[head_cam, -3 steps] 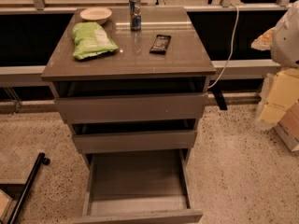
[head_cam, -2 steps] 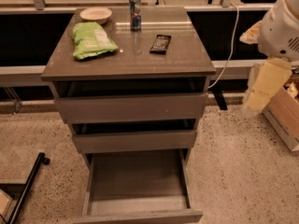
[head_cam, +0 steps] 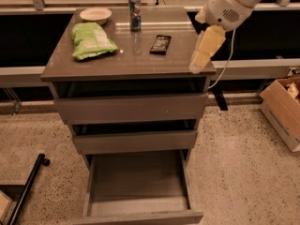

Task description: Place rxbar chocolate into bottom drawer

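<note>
A: Warm, rather dim light from above; a pale streak of glare runs across the table (head_cam: 131, 62) beside the can (head_cam: 135, 13).

B: The hand (head_cam: 197, 66) glows yellow over the table's right front corner. Deep shadow lies under the top.

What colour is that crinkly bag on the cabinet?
The crinkly bag is light green, camera view; the cream gripper hovers over the grey cabinet top's right edge.
</note>
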Robot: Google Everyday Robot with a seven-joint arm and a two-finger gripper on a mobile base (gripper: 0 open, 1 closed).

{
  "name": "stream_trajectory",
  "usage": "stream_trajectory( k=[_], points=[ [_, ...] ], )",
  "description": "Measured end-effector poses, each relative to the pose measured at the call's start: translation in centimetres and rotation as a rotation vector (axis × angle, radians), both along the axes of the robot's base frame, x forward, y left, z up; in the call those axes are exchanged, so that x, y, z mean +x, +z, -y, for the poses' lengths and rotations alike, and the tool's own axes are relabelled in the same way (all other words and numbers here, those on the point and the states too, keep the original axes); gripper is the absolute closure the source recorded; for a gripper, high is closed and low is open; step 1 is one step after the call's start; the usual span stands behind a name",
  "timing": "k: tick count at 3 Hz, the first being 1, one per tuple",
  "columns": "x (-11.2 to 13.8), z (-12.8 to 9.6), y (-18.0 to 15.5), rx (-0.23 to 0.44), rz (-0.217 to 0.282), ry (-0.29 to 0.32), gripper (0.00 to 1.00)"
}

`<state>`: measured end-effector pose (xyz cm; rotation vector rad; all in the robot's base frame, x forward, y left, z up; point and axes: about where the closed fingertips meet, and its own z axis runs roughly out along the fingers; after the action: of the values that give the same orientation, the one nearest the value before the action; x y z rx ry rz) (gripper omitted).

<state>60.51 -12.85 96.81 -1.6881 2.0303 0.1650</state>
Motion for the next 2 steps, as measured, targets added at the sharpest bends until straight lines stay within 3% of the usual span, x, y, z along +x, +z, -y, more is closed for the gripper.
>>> stream_trajectory(
  k=[2],
  points=[
    [0.92, -0.47, -0.04, 0.019, 0.008, -0.016, 0.00]
  ],
)
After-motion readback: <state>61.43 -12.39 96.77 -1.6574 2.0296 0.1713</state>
